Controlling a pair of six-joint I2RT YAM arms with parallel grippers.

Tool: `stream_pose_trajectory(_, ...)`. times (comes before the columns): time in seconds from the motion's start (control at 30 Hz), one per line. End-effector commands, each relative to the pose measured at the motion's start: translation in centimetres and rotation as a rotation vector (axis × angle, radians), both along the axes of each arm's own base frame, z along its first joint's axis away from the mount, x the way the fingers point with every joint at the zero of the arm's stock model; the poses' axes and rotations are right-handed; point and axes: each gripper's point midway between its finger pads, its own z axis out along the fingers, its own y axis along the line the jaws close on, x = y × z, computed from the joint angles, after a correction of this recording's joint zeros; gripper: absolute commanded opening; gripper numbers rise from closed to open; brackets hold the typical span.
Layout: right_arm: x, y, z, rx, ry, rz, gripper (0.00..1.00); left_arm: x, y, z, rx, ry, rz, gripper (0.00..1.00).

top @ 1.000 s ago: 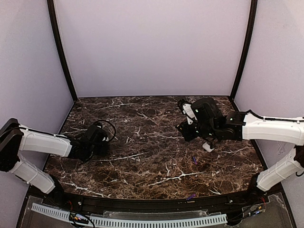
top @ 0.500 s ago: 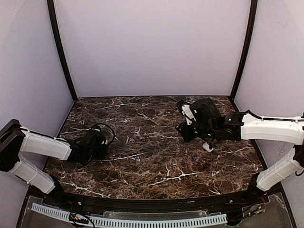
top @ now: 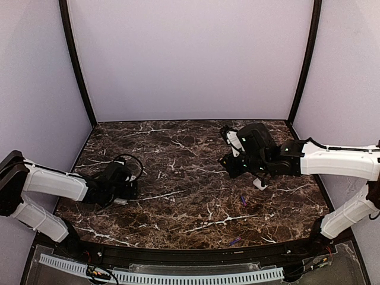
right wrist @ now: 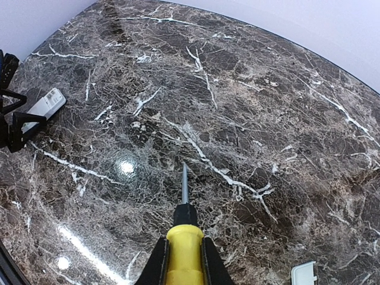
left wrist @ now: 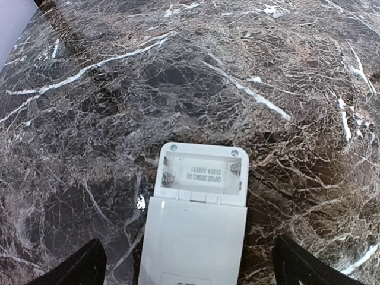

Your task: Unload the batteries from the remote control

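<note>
The remote control [left wrist: 196, 231] lies on the marble with its white back up. Its battery compartment [left wrist: 200, 173] is open and empty. My left gripper [left wrist: 190, 258] is open, with one finger on each side of the remote and a clear gap to it. In the top view only the remote's white end [top: 120, 202] shows under the left gripper [top: 122, 193]. Two purple batteries lie loose on the table, one [top: 242, 200] at mid right and one [top: 236, 241] near the front edge. My right gripper [right wrist: 184, 261] is shut on the yellow-handled screwdriver [right wrist: 184, 246], held above the table.
The small white cover piece [top: 259, 183] lies below the right gripper [top: 234, 165] and shows at the bottom edge of the right wrist view [right wrist: 304, 274]. A black cable loop [top: 133, 160] lies behind the left gripper. Walls close the table at back and sides.
My left gripper has drawn back a little toward the near edge, and the remote's white end now shows beneath it. The right arm has barely moved.
</note>
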Motion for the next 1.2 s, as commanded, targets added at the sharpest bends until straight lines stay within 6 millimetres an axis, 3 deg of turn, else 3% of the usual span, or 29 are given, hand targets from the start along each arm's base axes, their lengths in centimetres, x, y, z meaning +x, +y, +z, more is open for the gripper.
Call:
stream_pose_trajectory(0.0, 0.5, 0.5, 1.1, 0.043, -0.019, -0.002, 0.0, 0.1, 0.0, 1.8, 0.027, -0.02, -0.046, 0.98)
stream_pose_trajectory(0.3, -0.5, 2.0, 1.5, 0.074, 0.028, 0.138, 0.0, 0.2, -3.3, 6.6, -0.044, -0.127, -0.274, 0.91)
stream_pose_trajectory(0.43, -2.1, 3.4, 1.2, 0.094, 0.102, 0.282, 0.0, -0.4, -6.3, 8.5, -0.118, -0.188, -0.422, 0.88)
stream_pose_trajectory(0.8, -6.6, 5.7, 0.9, 0.132, 0.256, 0.573, 0.0, -5.5, -15.1, 12.3, -0.184, -0.294, -0.935, 0.79)
stream_pose_trajectory(1.17, -8.6, 7.0, 1.3, 0.187, 0.341, 0.694, 0.0, -8.8, -20.2, 13.7, -0.278, -0.297, -1.224, 0.67)
